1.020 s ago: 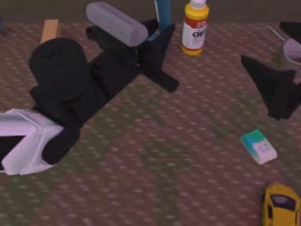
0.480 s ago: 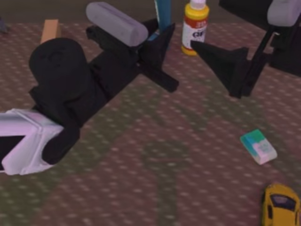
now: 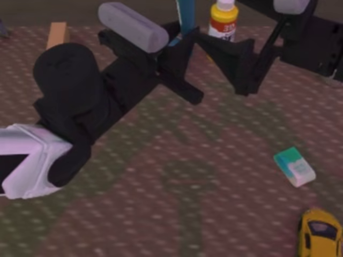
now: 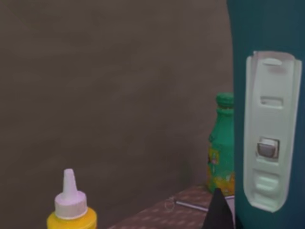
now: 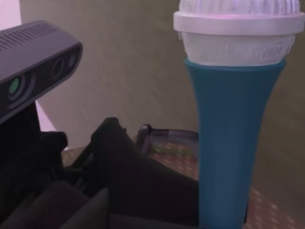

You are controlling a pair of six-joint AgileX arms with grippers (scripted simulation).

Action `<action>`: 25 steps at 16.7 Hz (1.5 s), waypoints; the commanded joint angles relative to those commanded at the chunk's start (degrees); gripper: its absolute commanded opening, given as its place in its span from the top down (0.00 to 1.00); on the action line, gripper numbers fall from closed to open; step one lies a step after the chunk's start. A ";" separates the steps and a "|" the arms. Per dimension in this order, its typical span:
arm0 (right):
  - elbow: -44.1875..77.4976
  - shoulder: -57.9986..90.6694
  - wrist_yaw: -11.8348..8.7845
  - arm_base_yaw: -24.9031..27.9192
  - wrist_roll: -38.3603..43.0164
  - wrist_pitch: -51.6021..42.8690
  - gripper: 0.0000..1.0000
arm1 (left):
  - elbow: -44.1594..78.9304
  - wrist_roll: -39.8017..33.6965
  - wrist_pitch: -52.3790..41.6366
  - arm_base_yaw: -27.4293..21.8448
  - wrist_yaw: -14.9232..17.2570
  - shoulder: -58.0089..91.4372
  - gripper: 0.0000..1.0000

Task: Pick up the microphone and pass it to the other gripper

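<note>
Holding the teal tapering microphone (image 3: 185,15) upright at the top centre of the top view, the left gripper (image 3: 179,43) pinches its lower handle, leaving the white-headed upper part free. The right gripper (image 3: 217,51), fingers spread, sits just beside it, likely poised to receive.

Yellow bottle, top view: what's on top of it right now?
The right gripper has a dark finger across the yellow bottle, hiding its lower body and base. The white cap and part of the label still show. Beside it, the left gripper holds the microphone.
</note>
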 joint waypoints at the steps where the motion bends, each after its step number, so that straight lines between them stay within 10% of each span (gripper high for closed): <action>1: 2.13 2.62 1.25 1.18 0.04 0.38 0.00 | 0.00 0.00 0.00 0.00 0.00 0.00 1.00; 6: 10.54 12.44 6.50 6.29 0.21 1.70 0.00 | 0.00 0.00 0.00 0.00 0.00 0.00 1.00; 10: 10.94 12.85 6.76 6.55 0.23 1.76 0.00 | 0.00 0.00 0.00 0.00 0.00 0.00 1.00; 23: 10.94 12.85 6.76 6.55 0.23 1.76 0.98 | 0.00 0.00 0.00 0.00 0.00 0.00 1.00; 25: 10.94 12.85 6.76 6.55 0.23 1.76 1.00 | 0.00 0.00 0.00 0.00 0.00 0.00 1.00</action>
